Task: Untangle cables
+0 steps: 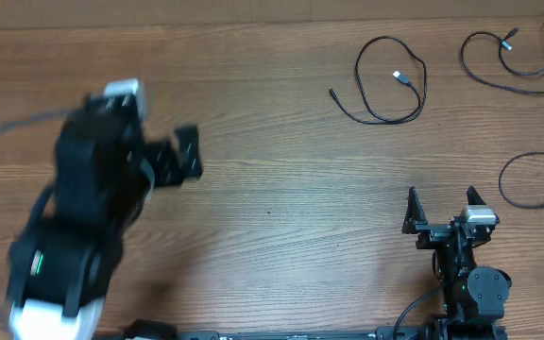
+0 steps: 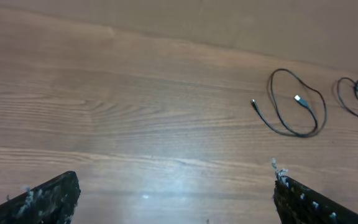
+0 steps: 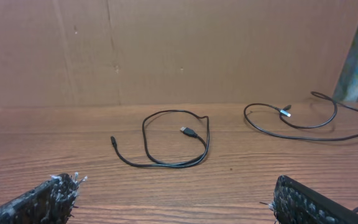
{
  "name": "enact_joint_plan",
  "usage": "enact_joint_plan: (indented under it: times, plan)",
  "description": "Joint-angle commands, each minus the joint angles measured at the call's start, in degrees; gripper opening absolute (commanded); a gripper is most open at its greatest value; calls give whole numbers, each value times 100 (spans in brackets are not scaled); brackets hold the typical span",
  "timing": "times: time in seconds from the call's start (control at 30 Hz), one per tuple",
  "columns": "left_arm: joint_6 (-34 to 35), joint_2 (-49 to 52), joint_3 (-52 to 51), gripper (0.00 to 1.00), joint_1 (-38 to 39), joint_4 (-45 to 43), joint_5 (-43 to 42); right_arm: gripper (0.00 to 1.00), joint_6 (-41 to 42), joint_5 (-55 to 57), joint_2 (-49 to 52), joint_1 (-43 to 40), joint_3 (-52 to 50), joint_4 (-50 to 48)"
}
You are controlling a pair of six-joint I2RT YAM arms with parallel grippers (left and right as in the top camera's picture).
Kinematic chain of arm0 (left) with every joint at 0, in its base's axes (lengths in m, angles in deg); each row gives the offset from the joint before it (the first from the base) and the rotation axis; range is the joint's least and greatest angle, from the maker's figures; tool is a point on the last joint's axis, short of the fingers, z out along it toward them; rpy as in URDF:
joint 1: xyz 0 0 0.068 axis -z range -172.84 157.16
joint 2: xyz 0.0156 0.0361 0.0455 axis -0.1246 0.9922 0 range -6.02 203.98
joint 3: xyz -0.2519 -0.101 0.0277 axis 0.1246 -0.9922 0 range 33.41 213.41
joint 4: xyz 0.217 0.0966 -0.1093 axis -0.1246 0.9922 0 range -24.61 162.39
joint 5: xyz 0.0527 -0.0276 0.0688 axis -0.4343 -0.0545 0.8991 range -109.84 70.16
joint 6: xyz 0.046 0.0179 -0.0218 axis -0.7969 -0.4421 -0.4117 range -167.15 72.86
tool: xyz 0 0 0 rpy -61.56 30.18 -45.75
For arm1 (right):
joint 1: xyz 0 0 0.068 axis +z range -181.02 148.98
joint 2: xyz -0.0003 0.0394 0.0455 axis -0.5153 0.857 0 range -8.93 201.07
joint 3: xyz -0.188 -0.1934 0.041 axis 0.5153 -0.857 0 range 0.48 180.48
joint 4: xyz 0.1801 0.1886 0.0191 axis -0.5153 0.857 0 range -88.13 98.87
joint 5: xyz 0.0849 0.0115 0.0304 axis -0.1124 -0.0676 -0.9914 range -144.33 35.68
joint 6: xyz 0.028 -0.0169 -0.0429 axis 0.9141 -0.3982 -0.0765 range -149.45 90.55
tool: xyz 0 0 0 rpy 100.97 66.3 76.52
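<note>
Table (image 1: 272,236), wood-grain: carrying three separate black cables on its far right part.
Looped cable (image 1: 401,77): lying alone, silver plug resting inside its loop.
Second cable (image 1: 508,42): lying to its right by the far edge, not touching it.
Third cable (image 1: 501,179): curling at the right edge, running out of frame.
Left gripper (image 1: 176,159): blurred overhead, apparently hovering well left of all cables; jaws standing wide, holding nothing.
Right gripper (image 1: 442,200): sitting near the front edge, jaws spread wide, gripping nothing.

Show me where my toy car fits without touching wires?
The bare wood between the left gripper and right gripper is free, and so is the table's far side left of the looped cable. The right side is crowded: that cable, a corner cable and an edge cable.
</note>
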State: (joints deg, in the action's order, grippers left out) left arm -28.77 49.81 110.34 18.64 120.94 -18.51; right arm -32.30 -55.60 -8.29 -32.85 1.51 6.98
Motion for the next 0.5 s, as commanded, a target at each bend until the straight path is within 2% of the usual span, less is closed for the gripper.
enact_joint_plan:
  times: [0.0,0.2,0.47]
  plan:
    - [-275,-852,-511,100,-20,66,-107,100,-24,17,-48,26,-59,-37]
    - [-149,-2004,-723,100,-22,837,-260,100,-24,17,-48,26,-59,-37]
    - [-168,-2273,-726,99,-22,1565,-160,100,-24,17,-48,26,-59,-37]
